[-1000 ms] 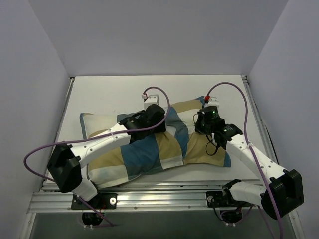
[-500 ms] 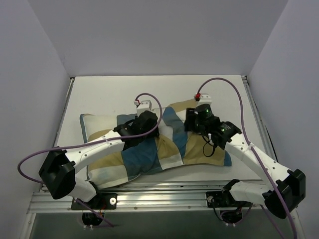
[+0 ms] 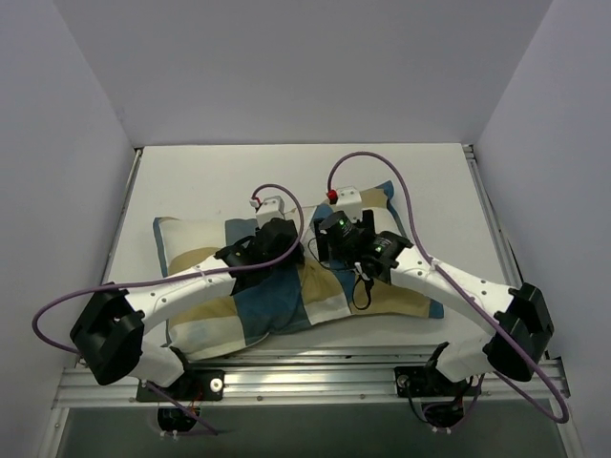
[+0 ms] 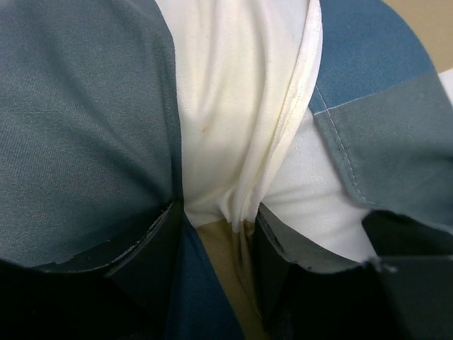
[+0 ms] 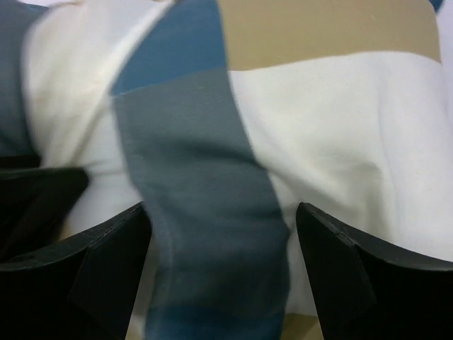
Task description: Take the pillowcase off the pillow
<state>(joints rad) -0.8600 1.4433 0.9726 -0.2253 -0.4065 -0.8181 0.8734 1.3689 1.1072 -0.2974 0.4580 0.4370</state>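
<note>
The pillowcase (image 3: 286,305), in blocks of blue, tan and cream, lies across the middle of the table with the pillow inside it. The cover hides the pillow's white surface. My left gripper (image 3: 277,250) presses down on the cover's middle. In the left wrist view it (image 4: 219,234) is shut on a bunched fold of cream, tan and blue pillowcase (image 4: 226,106). My right gripper (image 3: 329,239) is just right of the left one. In the right wrist view it (image 5: 223,248) stands open over a grey-blue stripe of the pillowcase (image 5: 205,163), with nothing pinched.
The white table (image 3: 210,176) is boxed in by pale walls on the left, right and back. A metal rail (image 3: 286,382) runs along the near edge by the arm bases. Purple cables (image 3: 374,157) loop above both wrists.
The right gripper has opened, let go of the cover and moved left, close to the left gripper. The left gripper has shifted slightly left, still holding its fold.
</note>
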